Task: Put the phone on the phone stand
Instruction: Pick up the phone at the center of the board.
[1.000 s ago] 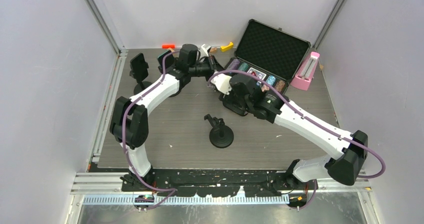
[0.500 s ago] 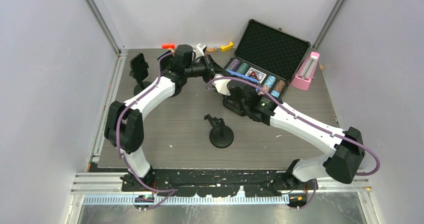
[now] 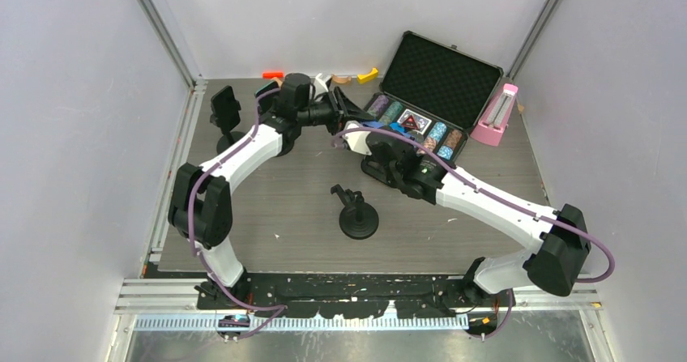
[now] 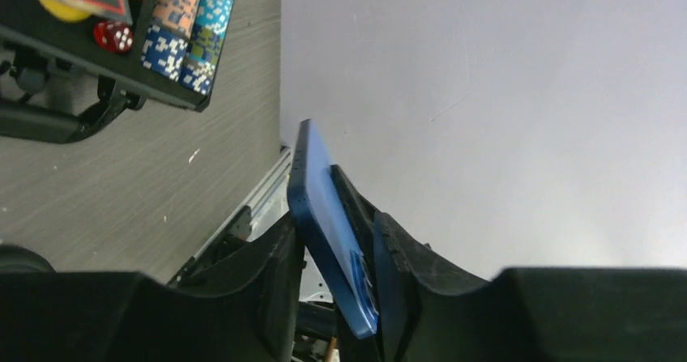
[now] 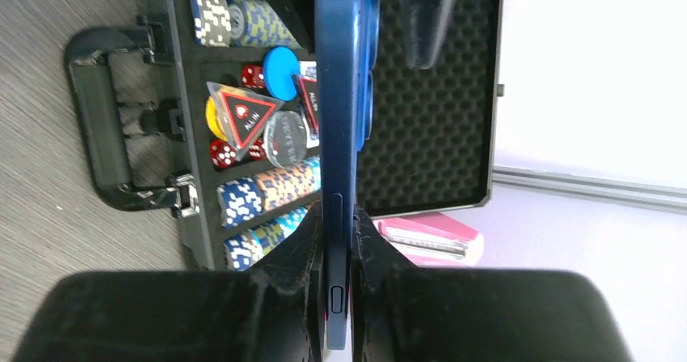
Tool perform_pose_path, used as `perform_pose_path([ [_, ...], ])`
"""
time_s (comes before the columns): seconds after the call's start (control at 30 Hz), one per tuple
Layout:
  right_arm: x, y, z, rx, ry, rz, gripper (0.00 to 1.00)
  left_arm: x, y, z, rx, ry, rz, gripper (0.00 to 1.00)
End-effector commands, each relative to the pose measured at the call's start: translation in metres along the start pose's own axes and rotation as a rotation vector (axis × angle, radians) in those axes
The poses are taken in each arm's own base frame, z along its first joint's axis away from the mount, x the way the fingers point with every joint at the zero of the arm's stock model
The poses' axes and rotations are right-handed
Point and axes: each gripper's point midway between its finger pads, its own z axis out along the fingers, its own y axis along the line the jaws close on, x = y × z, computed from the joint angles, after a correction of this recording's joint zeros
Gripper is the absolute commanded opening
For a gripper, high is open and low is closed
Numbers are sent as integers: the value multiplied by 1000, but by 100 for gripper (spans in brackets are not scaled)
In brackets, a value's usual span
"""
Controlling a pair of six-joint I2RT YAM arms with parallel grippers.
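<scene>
Right end effector point(image 5: 339, 236) clamped shut, directly facing left end effector point(image 4: 334, 228).

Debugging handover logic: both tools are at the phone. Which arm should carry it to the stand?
Right, probably. The right tool is shut on the blue phone; whether the left tool grips it is unclear. The empty stand sits close by the right arm's wrist.

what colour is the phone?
The phone is blue; the right wrist view shows it best.

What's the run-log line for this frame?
phase: handover | right tool: shut on phone | left tool: around phone, grip unclear | phone stand: empty, mid-table
</scene>
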Motion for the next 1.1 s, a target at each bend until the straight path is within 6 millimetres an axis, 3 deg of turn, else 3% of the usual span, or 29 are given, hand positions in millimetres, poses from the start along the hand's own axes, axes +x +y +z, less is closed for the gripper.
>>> perform_pose_path([
  [0.0, -18, -14, -7, -14, -86, 151, 0, -6, -62, -35, 186, -59, 351, 46],
  [0.2, -23, -23, -21, -158, -154, 290, 0, -32, -75, -66, 188, -116, 567, 68],
  [0.37, -34, -25, -41, -366, -272, 476, 0, -44, -75, -96, 222, -128, 697, 73],
  [0.47, -40, -34, -51, -467, -341, 593, 0, -34, -77, -106, 273, -89, 794, 74],
  [0.63, -77, -16, -78, -749, -455, 750, 0, -10, -86, -116, 382, -48, 968, 74],
  [0.77, -103, -20, -95, -885, -529, 837, 0, 0, -89, -117, 422, -26, 1020, 75],
  [1.07, -124, -23, -100, -1035, -588, 956, 0, 45, -92, -107, 580, 47, 1059, 75],
])
